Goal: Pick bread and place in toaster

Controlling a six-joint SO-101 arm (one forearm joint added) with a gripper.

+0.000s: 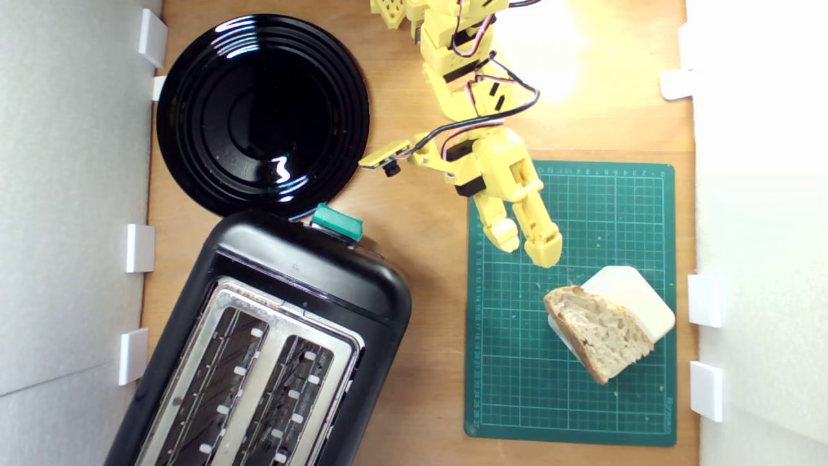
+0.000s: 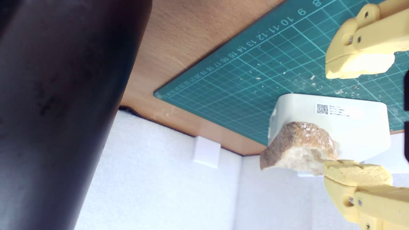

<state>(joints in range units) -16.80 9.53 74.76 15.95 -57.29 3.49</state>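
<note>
Along the left edge of the exterior view a white foam wall [image 1: 65,194] is standing, with small white brackets [image 1: 140,248] sitting against the wooden tabletop [image 1: 427,291]. In the upper left of the frame a round black plate [image 1: 262,113] is lying flat and catching glare. Just below it, filling the lower left, the toaster [image 1: 272,349] is sitting at a slant, its shiny metal top plate showing both slots open and unfilled; its teal-green lever [image 1: 337,221] is sticking out at the end nearest the plate, almost touching the plate's rim.

In the upper centre of the frame the yellow arm [image 1: 459,71] is reaching down into the picture, black and red cables looping over it. Its gripper [image 1: 527,249] is hovering over the upper left part of the green cutting mat [image 1: 517,388], jaws spread apart and grasping nothing, fingertips near the bread but clear of it.

In the lower right of the frame the bread [image 1: 601,333] is lying, crumb side up, on top of a cream rounded square block [image 1: 637,298] that is peeking out under it. Another white wall [image 1: 763,226] is closing off the right edge.

In the wrist view the toaster's black side [image 2: 64,111] is filling the left of the picture. Further right, the bread [image 2: 298,145] is resting on top of the block [image 2: 351,127], with one yellow fingertip [image 2: 358,65] over the crumb-speckled mat [image 2: 239,89] and the other [image 2: 356,174] overlapping the slice's edge in the picture, though whether it is touching cannot be told.
</note>
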